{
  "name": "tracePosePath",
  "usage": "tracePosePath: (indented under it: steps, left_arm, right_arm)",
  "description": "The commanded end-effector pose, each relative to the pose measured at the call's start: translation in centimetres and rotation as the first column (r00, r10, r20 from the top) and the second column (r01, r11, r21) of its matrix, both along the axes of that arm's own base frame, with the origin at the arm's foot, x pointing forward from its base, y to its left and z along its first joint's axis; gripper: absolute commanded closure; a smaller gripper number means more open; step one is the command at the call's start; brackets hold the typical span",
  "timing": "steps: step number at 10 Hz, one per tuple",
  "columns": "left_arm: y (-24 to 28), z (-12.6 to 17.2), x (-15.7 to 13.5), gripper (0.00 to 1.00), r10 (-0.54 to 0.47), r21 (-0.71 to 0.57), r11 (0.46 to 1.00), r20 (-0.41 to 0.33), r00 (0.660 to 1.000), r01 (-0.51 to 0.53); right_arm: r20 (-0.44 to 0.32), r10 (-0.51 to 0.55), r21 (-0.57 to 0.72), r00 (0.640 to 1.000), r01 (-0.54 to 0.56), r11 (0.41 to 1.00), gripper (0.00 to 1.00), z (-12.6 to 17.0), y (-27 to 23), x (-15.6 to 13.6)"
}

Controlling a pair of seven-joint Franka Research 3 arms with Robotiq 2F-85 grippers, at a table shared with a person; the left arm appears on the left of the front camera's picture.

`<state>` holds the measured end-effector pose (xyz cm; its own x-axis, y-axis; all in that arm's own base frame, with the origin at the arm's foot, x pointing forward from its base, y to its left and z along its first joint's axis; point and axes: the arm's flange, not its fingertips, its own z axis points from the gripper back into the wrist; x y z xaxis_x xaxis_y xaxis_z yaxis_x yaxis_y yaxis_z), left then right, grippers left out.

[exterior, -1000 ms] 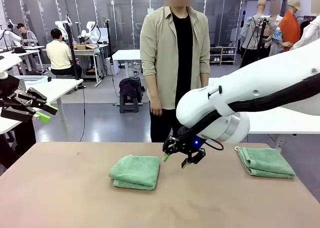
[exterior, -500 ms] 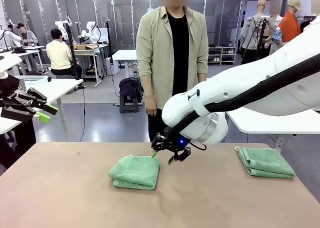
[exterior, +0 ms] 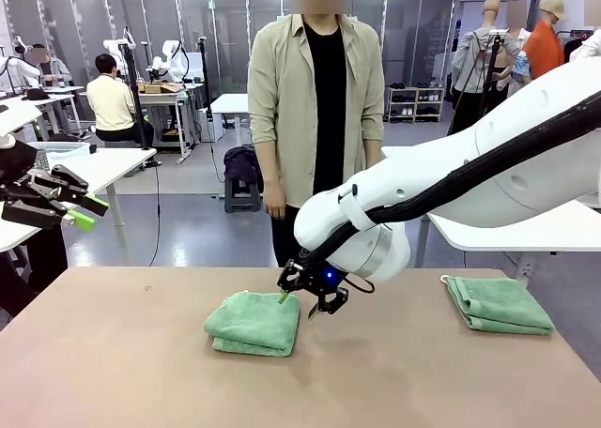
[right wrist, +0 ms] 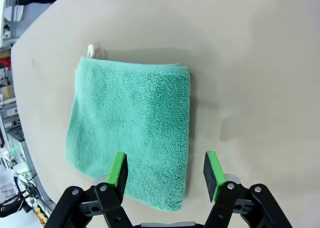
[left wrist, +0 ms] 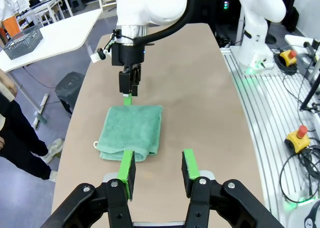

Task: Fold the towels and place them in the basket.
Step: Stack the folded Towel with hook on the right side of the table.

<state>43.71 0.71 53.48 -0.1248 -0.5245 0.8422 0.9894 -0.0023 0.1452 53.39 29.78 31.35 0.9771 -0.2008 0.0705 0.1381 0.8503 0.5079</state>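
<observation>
A folded mint-green towel (exterior: 254, 322) lies left of the table's middle, its loop at the far left corner. A second folded towel (exterior: 498, 304) lies at the table's far right. My right gripper (exterior: 299, 305) hangs open and empty just over the first towel's right edge. In the right wrist view, its fingertips (right wrist: 118, 169) straddle the towel's right edge below them. My left gripper (exterior: 89, 212) is raised off the table's left side, open with nothing in it. It (left wrist: 157, 168) looks down at the same towel (left wrist: 132, 130). The dark mesh basket (left wrist: 22, 40) stands on a white side table.
A person (exterior: 317, 118) stands at the far edge of the brown table (exterior: 141, 372), hands down. Bare tabletop lies between the two towels and along the near edge. The right arm (exterior: 451, 184) spans the table's right half.
My right arm has moved slightly left and down, and its gripper is now at the middle towel's right edge. The person has shifted slightly left. The left arm has not moved.
</observation>
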Motion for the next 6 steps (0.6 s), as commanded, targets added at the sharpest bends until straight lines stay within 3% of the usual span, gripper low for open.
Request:
tracePosePath:
  steps: [1, 6]
  left_arm:
    - [-0.1, 0.1, 0.0, 0.50, 0.000, -0.013, 1.000, 0.010, 1.000, 0.000]
    - [-0.1, 0.1, 0.0, 0.50, 0.000, -0.013, 1.000, 0.010, 1.000, 0.000]
  right_arm:
    - [-0.025, -0.038, -0.014, 0.999, 0.038, 0.999, 0.23, 0.1, 1.2, 0.9]
    - [-0.070, -0.044, -0.036, 0.997, 0.042, 0.998, 0.23, -1.4, 2.3, 1.7]
